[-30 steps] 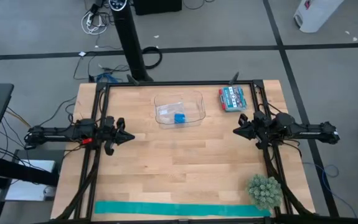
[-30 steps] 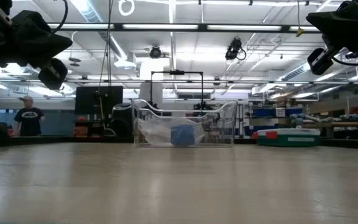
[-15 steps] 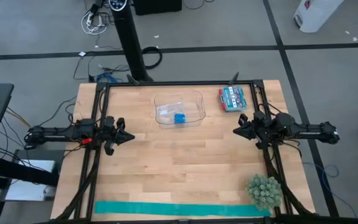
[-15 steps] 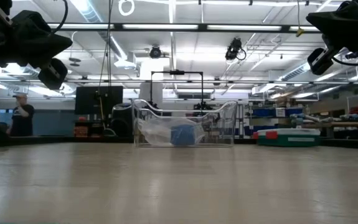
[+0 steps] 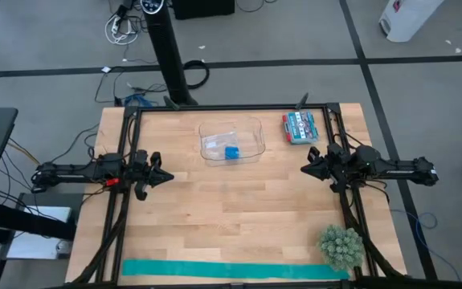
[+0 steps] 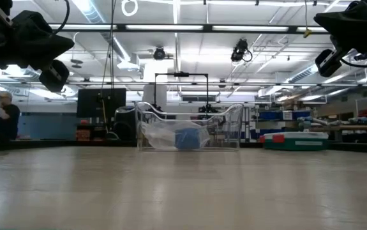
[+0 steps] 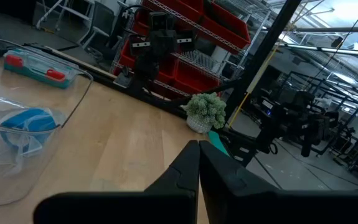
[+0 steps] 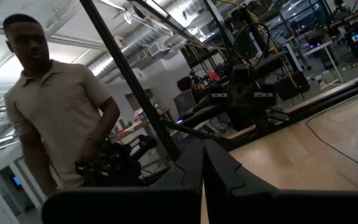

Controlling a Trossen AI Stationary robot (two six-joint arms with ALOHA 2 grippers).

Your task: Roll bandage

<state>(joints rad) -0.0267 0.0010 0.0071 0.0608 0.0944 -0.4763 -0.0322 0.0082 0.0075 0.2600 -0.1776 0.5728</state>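
Only the person in the dark shirt and light cap in the room beyond the wooden tabletop has moved, drifting further toward the left edge of the low view.

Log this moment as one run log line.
bandage: flat strip, near edge, untouched | left hand: shut, empty, left side | right hand: shut, empty, right side

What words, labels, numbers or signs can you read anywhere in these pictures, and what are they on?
No text can be read anywhere.
The teal case with red parts at the table's far right corner: any print is too small to read.
The clear container holding a blue roll: no label visible.
The bandage: plain, unmarked.
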